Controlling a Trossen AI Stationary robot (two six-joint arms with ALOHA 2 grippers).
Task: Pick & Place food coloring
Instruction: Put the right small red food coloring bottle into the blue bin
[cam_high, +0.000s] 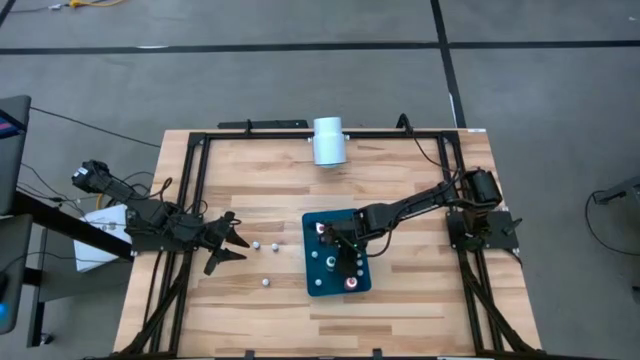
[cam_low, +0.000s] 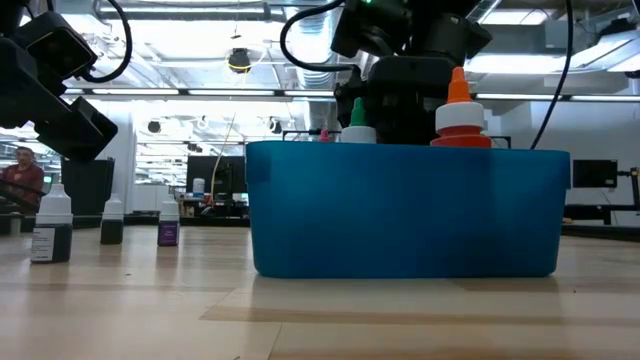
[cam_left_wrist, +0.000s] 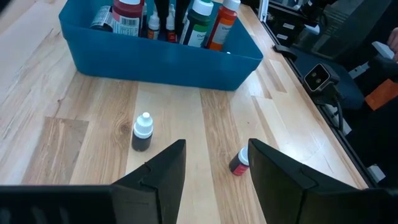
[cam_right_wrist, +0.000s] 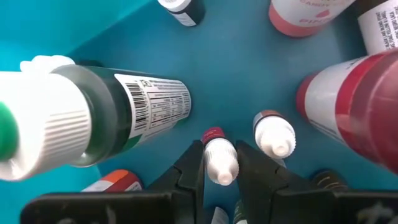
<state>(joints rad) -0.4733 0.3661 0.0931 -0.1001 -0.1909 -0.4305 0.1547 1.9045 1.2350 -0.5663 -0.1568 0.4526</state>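
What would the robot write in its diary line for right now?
right hand: shut on small bottle inside blue bin | left hand: open, above table

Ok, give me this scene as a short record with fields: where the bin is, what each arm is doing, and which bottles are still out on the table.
bin: blue bin on the wooden table, holding several food coloring bottles
right end effector: down inside the bin, shut on a small bottle with a white cap
left end effector: open, holding nothing, above the table left of the bin
loose bottles: three small ones on the table between the left arm and the bin
white cylinder: at the far table edge
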